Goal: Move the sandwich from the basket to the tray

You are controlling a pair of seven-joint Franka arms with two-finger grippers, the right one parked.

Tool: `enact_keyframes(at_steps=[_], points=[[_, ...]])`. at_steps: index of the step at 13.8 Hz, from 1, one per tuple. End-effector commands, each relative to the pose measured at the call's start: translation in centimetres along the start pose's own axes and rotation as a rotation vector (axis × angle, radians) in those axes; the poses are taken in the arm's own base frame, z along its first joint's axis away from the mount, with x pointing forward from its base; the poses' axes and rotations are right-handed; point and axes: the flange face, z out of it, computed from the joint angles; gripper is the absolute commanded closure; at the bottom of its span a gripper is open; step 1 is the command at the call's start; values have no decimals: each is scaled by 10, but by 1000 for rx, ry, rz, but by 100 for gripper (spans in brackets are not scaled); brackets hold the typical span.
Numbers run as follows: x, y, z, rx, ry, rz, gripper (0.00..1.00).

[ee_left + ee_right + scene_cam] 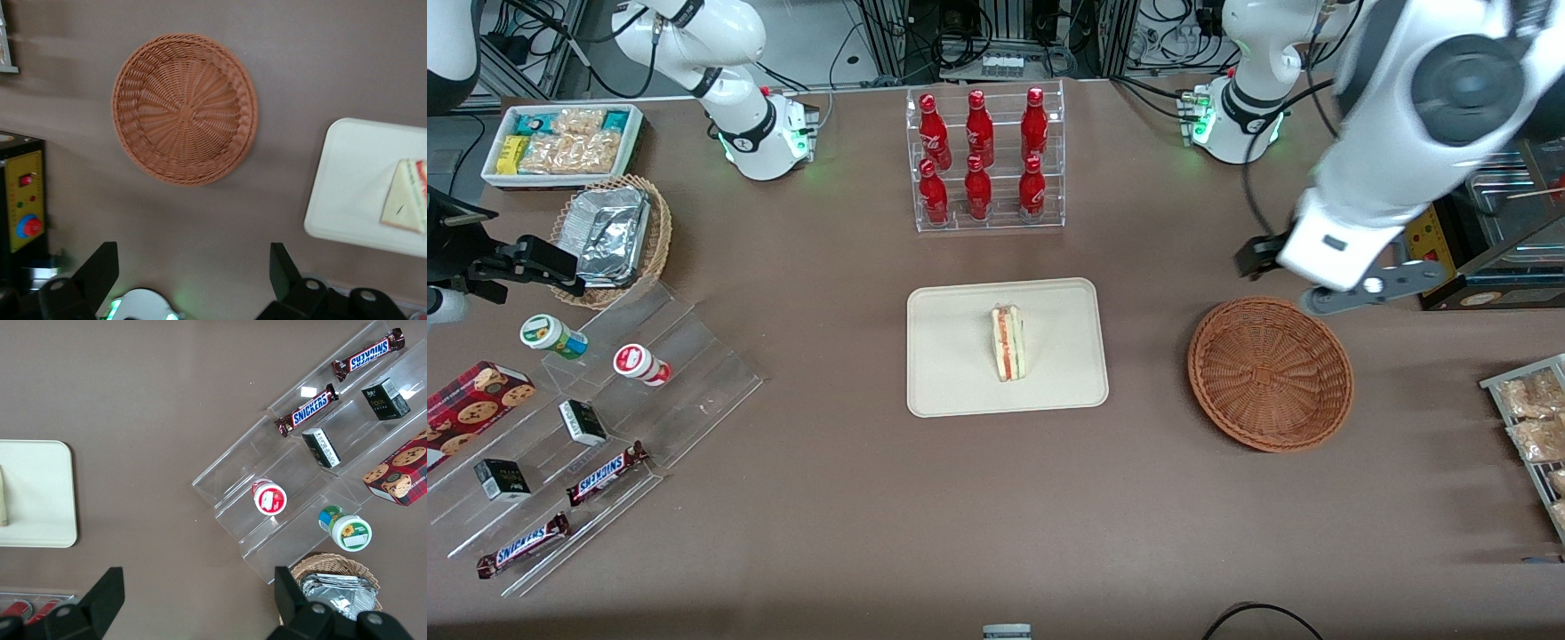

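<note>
Currently the triangular sandwich [1008, 342] lies on the smooth cream tray [951, 373]; the gripper [193, 280] (fingers spread, holding nothing) hovers well apart, near the woven wicker basket [1270, 373].

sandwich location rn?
In the front view the sandwich lies on the tray, mid-table, nearer the camera than the bottle rack. The basket holds nothing; the open gripper hangs above it.

Sandwich [407, 203] and tray [353, 193] cut off edgewise
</note>
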Motion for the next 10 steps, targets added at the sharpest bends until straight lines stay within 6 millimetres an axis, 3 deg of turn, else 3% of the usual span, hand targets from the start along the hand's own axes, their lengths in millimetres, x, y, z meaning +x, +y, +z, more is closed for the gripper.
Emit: enact_keyframes(at_steps=[1,2,5,10], points=[[-7,-48,-9,-47,-32,101,0],[-3,-75,-10,-69,-44,111,0],[-7,-118,-16,-79,-64,196,0],[-1,-130,-15,-76,-68,197,0]])
